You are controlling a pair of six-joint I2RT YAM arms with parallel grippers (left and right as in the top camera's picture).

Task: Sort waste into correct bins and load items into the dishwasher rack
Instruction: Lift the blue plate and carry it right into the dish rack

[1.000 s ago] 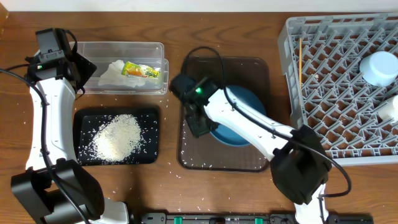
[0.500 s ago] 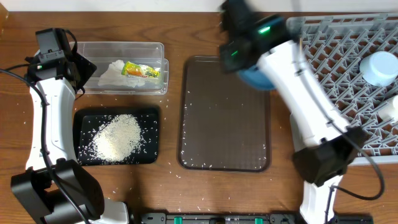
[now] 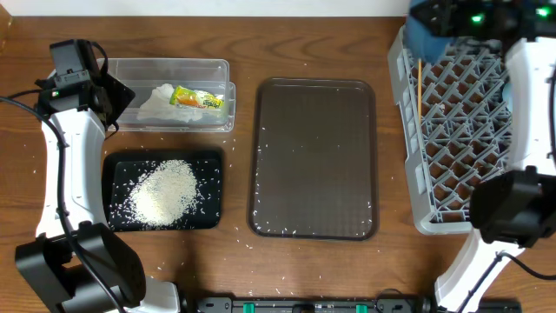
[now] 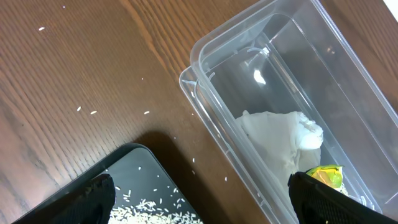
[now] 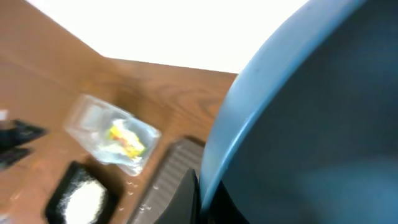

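Note:
My right gripper (image 3: 434, 22) is shut on the rim of the large dark-blue dish (image 3: 419, 35) and holds it high over the far left corner of the grey dishwasher rack (image 3: 452, 148); the dish fills the right half of the right wrist view (image 5: 311, 124). Chopsticks (image 3: 420, 87) lie in the rack. The clear tub (image 3: 130, 69) holds the white tissue (image 3: 156, 103) and the yellow-green wrapper (image 3: 195, 98). The black tray (image 3: 117, 165) holds the rice (image 3: 163, 191). My left gripper (image 4: 202, 199) is open and empty over the gap between tub (image 4: 273, 74) and black tray (image 4: 134, 171).
The dark brown serving tray (image 3: 314, 156) lies in the middle with a few rice grains on it. Loose grains are scattered on the wooden table around both trays. The right arm hides the rack's right side.
My right gripper has lifted the dark-blue dish off the brown serving tray and carried it up and to the right, over the rack's far left corner. The left arm has not moved.

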